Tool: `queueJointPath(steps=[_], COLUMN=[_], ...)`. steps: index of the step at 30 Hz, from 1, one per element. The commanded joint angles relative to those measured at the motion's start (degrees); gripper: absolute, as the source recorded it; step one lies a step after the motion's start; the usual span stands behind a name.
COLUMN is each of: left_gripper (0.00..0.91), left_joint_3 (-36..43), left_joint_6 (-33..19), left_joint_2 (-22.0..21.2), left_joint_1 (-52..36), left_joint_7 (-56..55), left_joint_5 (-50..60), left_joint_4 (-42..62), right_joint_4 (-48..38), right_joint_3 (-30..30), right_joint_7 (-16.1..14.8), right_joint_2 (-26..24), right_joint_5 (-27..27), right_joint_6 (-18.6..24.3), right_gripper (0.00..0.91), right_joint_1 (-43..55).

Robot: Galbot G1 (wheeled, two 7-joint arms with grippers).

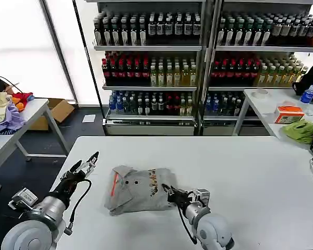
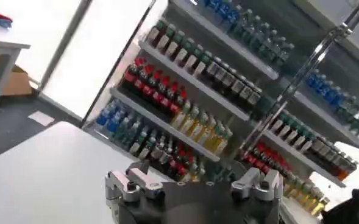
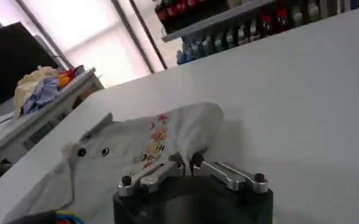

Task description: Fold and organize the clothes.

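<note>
Grey shirt [image 1: 138, 190] edge pinched by low right claw [image 1: 170, 195].

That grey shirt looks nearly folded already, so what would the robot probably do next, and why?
Probably the right gripper will let go of the pinched edge of the collared grey shirt. Its fingers look shut on the hem by the print, and the bundle lies loosely folded, orange placket stripe up. The left gripper hovers open, apart from the cloth, above the white table.

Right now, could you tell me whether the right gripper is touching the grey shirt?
Touching. In the right wrist view the right gripper has its fingertips closed on the grey shirt's near edge, with no gap.
</note>
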Motion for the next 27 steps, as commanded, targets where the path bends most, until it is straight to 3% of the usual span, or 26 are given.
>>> queueJointPath(steps=[1,4,5,6,8,12,19,22,26,27], left_gripper=[0.907,0.907,0.907,0.907,0.907,0.907,0.907,0.907,0.907,0.907], left_joint_3=[0.11,1.16,1.33,1.91,2.88,4.17,5.61,5.08,4.78,4.72], left_joint_6=[0.07,0.09,0.09,0.07,0.08,0.10,0.11,0.10,0.08,0.09], left_joint_2=[-0.28,-1.22,-1.54,-1.89,-2.19,-2.21,-1.69,-1.40,-0.81,-0.78], left_joint_1=[0.47,-0.10,-0.18,-0.28,-0.11,0.42,1.07,1.59,2.05,2.08], left_joint_7=[-0.20,-0.28,-0.28,-0.37,-0.40,-0.32,-0.59,-0.47,-0.09,-0.06], left_joint_5=[-0.35,0.41,0.62,0.96,1.46,2.91,5.17,5.16,6.47,6.47], left_joint_4=[-0.15,0.12,0.19,0.36,0.33,-0.29,-2.13,-2.47,-2.39,-2.54], right_joint_4=[9.26,10.03,10.02,9.95,10.14,11.61,11.77,13.96,15.51,15.13], right_joint_3=[17.02,20.45,20.81,21.67,22.87,24.60,27.25,25.35,16.88,11.68], right_joint_7=[-3.92,-3.48,-3.63,-3.99,-4.08,-5.33,-1.61,-1.80,-1.32,-0.56], right_joint_2=[-10.73,-11.92,-12.01,-12.18,-12.28,-11.14,-9.48,-8.88,-4.62,-2.66], right_joint_5=[-2.96,-5.29,-5.65,-5.70,-6.33,-15.00,-15.27,-12.94,-14.84,-15.56], right_joint_6=[-0.97,-0.98,-0.97,-0.97,-1.00,-0.91,-0.82,-0.74,0.24,1.32], right_gripper=[0.000,0.000,0.615,0.907,0.907,0.907,0.907,0.907,0.907,0.907], right_joint_1=[-13.95,-16.96,-17.38,-17.68,-18.06,-19.20,-16.36,-14.68,-9.15,-6.79])
